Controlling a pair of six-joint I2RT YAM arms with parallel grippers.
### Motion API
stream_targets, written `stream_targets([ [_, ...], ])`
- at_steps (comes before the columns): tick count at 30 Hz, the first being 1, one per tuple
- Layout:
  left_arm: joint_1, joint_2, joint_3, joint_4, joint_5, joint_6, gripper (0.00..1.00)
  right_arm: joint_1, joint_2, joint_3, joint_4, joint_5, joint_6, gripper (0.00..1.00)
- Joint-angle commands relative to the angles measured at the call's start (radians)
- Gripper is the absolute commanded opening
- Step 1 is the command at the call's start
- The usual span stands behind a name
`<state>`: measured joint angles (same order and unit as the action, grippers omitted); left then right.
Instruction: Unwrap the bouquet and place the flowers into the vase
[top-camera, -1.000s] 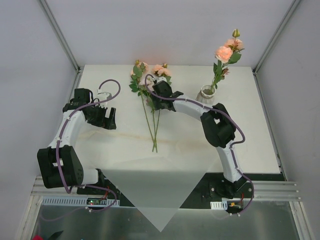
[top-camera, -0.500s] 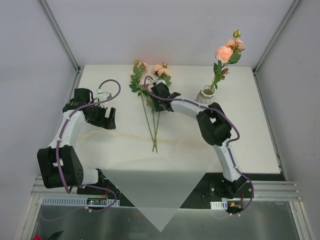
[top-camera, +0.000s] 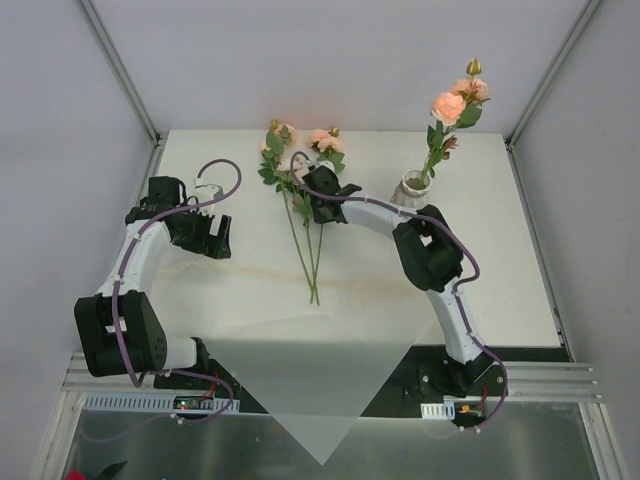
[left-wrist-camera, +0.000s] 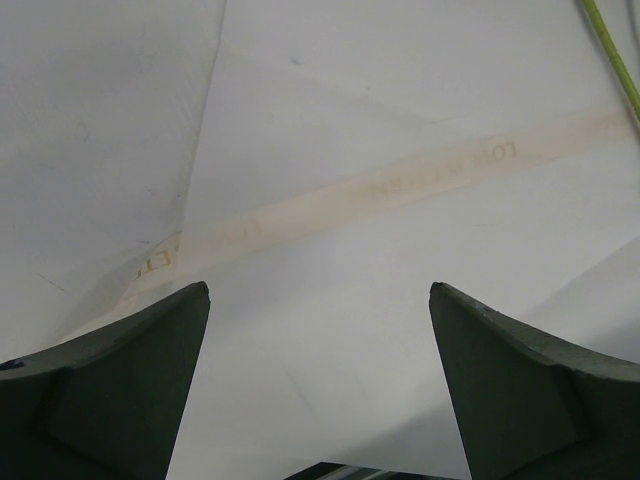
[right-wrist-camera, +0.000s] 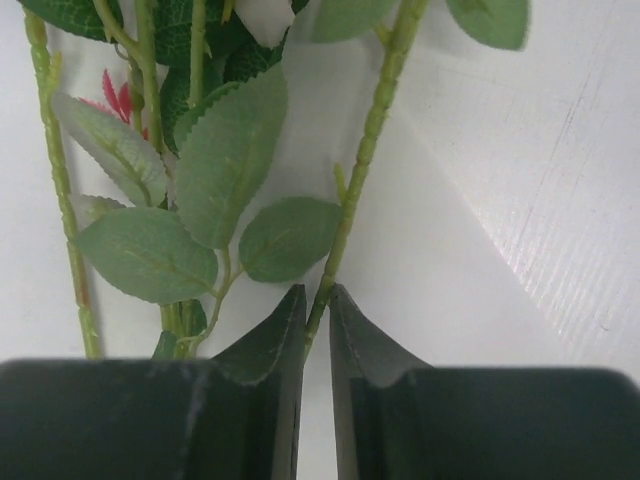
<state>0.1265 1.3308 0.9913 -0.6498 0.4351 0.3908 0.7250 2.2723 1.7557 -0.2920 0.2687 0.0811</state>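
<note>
On the white tabletop (top-camera: 500, 255), near the back middle, the loose flowers (top-camera: 322, 141) lie flat; their pink heads point away from the arms and their thin green stems run back toward them. The right hand (top-camera: 316, 203) is down on these flowers, just below the leaves; seen from the right wrist, its two fingers are pinched nearly together on one green stem (right-wrist-camera: 366, 150), with the stem caught in the narrow gap at the tips (right-wrist-camera: 317, 300). The vase (top-camera: 411, 188) stands upright just to the right of that hand; one pink flower (top-camera: 449, 105) stands in it already. The white paper (top-camera: 310, 375) lies spread out at the near edge, with one corner hanging past it. The left hand (top-camera: 217, 238) is on the left side, well apart from the flowers; its fingers are spread wide over the paper (left-wrist-camera: 330, 130), and nothing is between them.
</note>
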Motion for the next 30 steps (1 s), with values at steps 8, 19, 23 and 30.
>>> stream_targets([
  [8,0.007,-0.05,0.001,-0.004,-0.018,0.023,0.92,-0.001,-0.29,-0.107,0.085,0.093,-0.021,0.01],
  [19,0.007,-0.058,0.0,-0.008,-0.029,0.028,0.92,0.063,-0.636,-0.375,0.576,0.168,-0.3,0.01],
  [23,0.009,-0.056,-0.002,-0.008,-0.026,0.028,0.92,0.067,-0.752,-0.406,0.799,0.141,-0.468,0.0],
  [30,0.009,-0.05,0.006,-0.008,-0.019,0.025,0.92,0.027,-0.844,-0.306,1.05,0.093,-0.73,0.01],
])
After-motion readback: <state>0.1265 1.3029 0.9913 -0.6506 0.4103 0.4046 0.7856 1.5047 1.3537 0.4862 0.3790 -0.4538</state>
